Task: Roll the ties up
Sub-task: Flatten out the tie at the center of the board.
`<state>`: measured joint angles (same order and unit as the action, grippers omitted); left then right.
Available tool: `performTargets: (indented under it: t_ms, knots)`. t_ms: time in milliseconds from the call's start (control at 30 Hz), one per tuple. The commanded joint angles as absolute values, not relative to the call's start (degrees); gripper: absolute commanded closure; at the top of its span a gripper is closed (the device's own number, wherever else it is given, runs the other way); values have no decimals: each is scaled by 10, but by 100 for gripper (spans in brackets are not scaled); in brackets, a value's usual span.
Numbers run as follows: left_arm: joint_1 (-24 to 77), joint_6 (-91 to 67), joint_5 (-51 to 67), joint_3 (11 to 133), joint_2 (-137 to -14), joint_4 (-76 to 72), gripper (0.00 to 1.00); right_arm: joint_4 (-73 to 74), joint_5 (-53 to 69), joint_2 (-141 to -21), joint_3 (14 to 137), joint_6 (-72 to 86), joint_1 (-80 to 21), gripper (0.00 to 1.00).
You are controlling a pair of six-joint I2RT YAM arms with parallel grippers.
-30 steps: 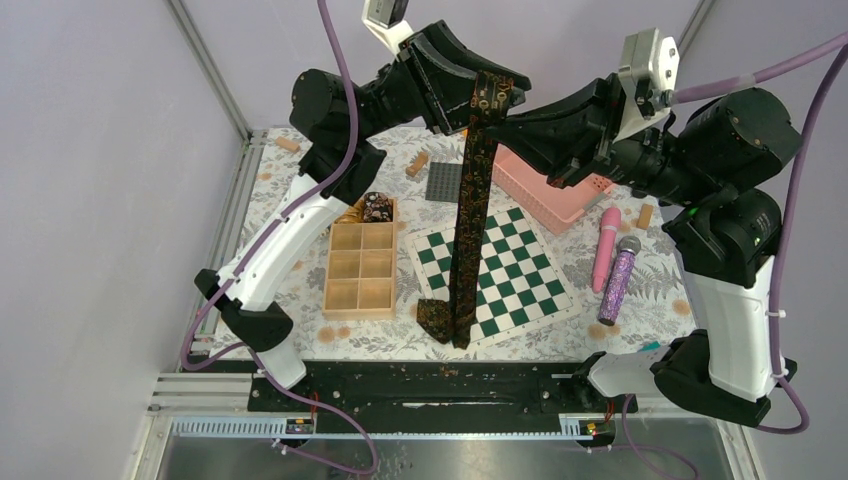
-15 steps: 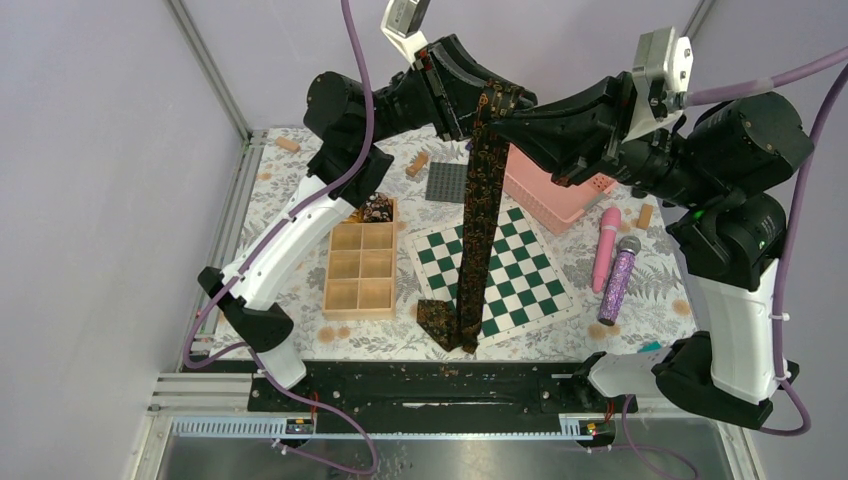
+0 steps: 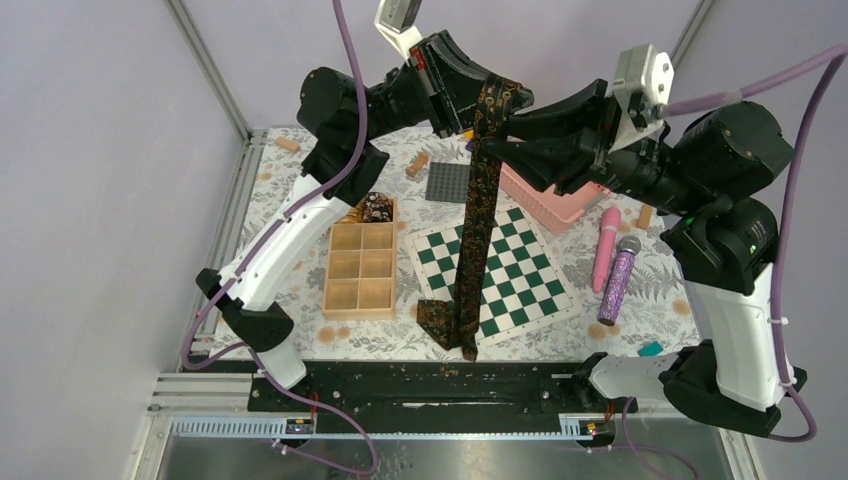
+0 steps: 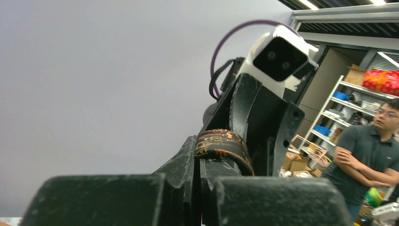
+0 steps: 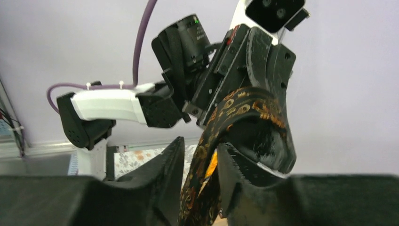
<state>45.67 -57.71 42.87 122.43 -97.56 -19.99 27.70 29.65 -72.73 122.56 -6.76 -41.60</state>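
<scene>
Two coils (image 3: 377,208), probably rolled ties, sit in the wooden tray (image 3: 345,292); the patterned tie (image 3: 476,215) is not rolled yet.
I have the left claw (image 4: 198,153) clenched on its upper end, high over the counter (image 3: 650,318); it hangs straight, tail crumpled on the counter. The right claw (image 5: 199,153) stands parted around it, just beneath.
</scene>
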Motion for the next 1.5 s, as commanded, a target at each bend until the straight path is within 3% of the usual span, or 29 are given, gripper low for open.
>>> performTargets:
  t_ms: [0, 300, 567, 1033, 1467]
  knots:
    - [455, -516, 406, 1281, -952, -140, 100, 232, 259, -684, 1183, -76, -413, 55]
    - [426, -469, 348, 1321, -940, -38, 100, 178, 201, -581, 978, -63, -413, 26]
    - [414, -466, 341, 1378, -949, -10, 100, 178, 237, -569, 865, -61, -412, 14]
    - [396, -484, 364, 1381, -939, -21, 100, 178, 346, -600, 800, -72, -400, 14]
    - [385, -509, 373, 1376, -942, -48, 100, 63, 413, -602, 666, -20, -397, 35]
